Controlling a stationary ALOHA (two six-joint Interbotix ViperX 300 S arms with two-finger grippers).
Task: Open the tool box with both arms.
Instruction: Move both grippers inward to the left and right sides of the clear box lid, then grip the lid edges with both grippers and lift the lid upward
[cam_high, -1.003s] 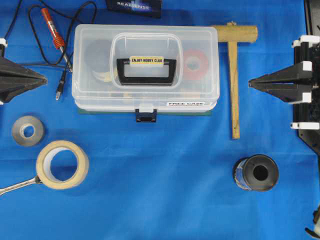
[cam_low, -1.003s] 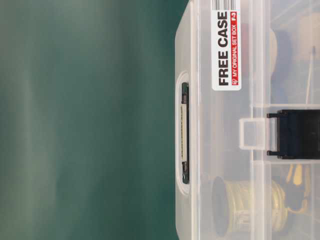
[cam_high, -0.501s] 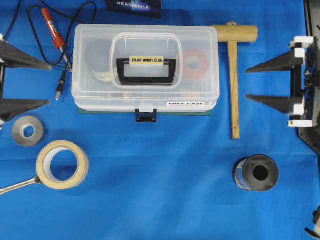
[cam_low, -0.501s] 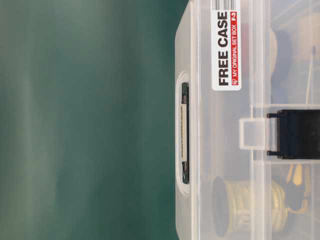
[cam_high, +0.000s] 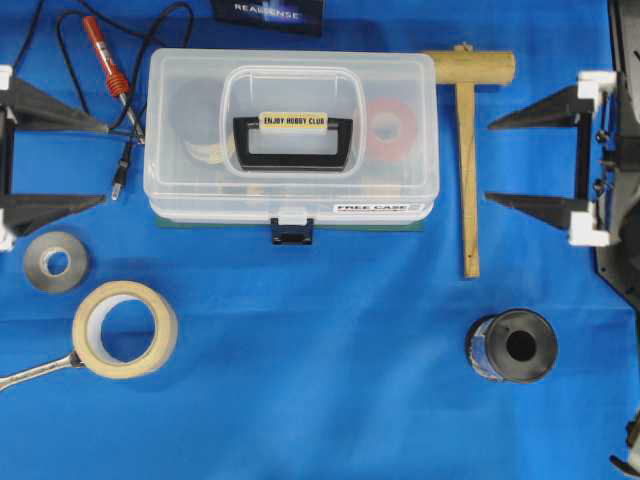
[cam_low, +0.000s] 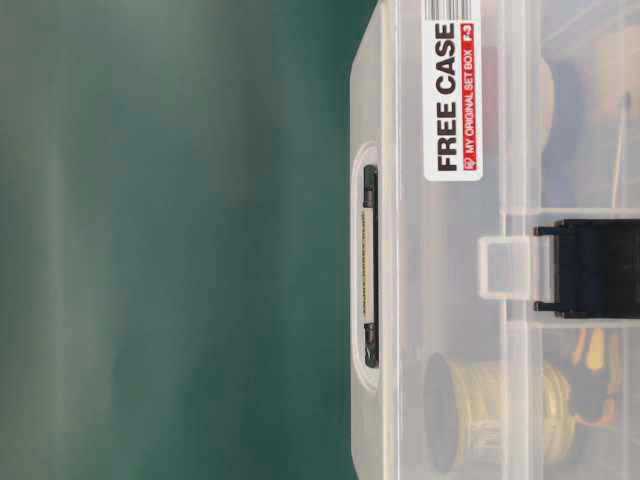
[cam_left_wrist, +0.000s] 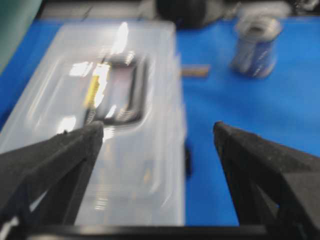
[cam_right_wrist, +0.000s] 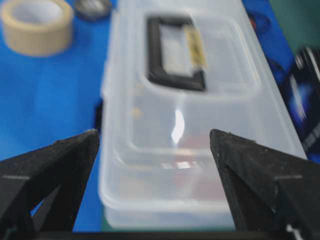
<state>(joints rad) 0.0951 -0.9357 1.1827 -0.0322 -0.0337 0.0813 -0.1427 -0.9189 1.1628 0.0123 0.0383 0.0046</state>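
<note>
a large clear plastic rectangular tool box (cam_high: 290, 140) sits toward the far middle of our blue-covered desk (cam_high: 330, 380), lid down, with its black handle (cam_high: 293, 142) lying flat in the lid recess and its dark blue front latch (cam_high: 291, 235) facing the near edge. through the clear plastic we can make out a red ring-shaped roll (cam_high: 392, 124) at the right end, a dark round thing (cam_high: 195, 112) at the left, and, from the table-level view, a spool of yellowish wire (cam_low: 495, 412); the rest of the contents is too blurred to name.

our left gripper (cam_high: 104, 163) hangs at the left edge of the desk with its two pointed black fingers spread wide, holding nothing and apart from the box. our right gripper (cam_high: 488, 161) mirrors it on the right, fingers also spread wide, gripping nothing, its tips near the wooden t-shaped mallet (cam_high: 468, 150) and short of the box. each wrist view looks between open fingers along the box lid.

around the box we count one mallet, one red-handled soldering iron (cam_high: 112, 72) with a black cable, one small grey tape roll (cam_high: 55, 261), one larger beige masking tape roll (cam_high: 124, 328), one metal wrench end (cam_high: 35, 371) touching that roll, one dark cylindrical spool (cam_high: 512, 346) standing on end, and one dark printed card (cam_high: 268, 14) at the far edge. two grippers, one tool box.
</note>
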